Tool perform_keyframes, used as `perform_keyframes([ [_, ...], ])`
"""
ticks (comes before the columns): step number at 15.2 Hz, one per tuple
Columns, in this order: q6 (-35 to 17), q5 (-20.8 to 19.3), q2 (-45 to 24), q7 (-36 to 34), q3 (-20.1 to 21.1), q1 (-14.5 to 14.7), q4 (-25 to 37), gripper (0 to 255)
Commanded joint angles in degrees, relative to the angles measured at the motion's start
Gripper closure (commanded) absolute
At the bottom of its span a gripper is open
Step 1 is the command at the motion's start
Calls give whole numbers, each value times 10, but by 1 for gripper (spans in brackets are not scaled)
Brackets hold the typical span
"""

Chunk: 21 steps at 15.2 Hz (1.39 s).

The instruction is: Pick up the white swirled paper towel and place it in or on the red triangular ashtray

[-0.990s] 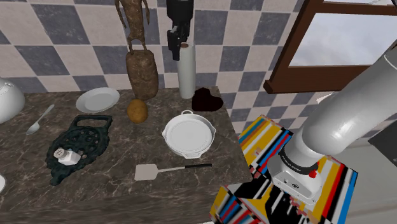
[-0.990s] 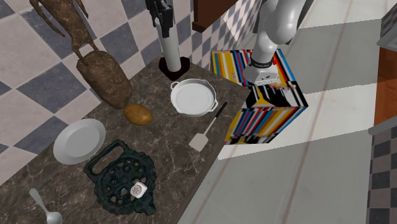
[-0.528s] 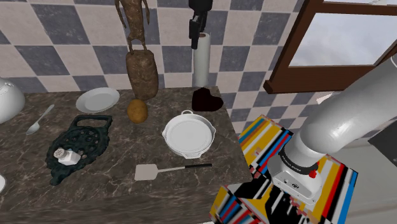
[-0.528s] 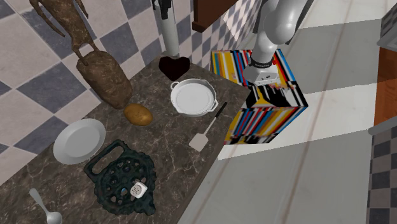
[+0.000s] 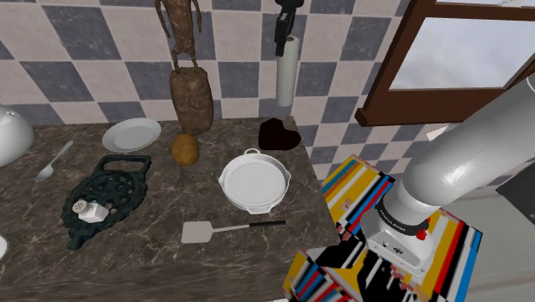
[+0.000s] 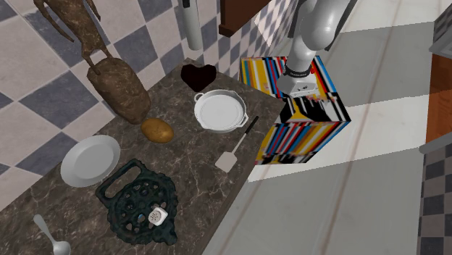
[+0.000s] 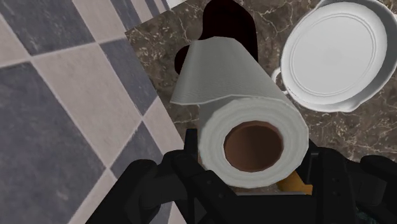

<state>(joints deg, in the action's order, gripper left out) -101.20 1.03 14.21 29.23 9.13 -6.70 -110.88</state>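
Observation:
The white paper towel roll hangs upright in the air in front of the checkered wall, with my gripper shut on its top end. It is up and slightly toward the wall from the dark red ashtray, which sits at the counter's back corner. In the second exterior view the roll hangs above the ashtray, and the gripper is at the top edge. From the wrist, the gripper clasps the roll and the ashtray lies beyond its far end.
A white pan sits just in front of the ashtray, with a spatula nearer the counter edge. A potato, a tall brown statue, a plate and a dark trivet lie to the shoulder view's left.
The gripper has lifted the roll off the counter and carried it up and toward the shoulder view's right. Nothing else moved.

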Motion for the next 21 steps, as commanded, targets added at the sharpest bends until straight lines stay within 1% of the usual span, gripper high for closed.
perform_keyframes([
  [1,-16,0,2,2,-1,0,-18,255],
  [21,-170,0,-11,-1,3,1,-160,255],
])
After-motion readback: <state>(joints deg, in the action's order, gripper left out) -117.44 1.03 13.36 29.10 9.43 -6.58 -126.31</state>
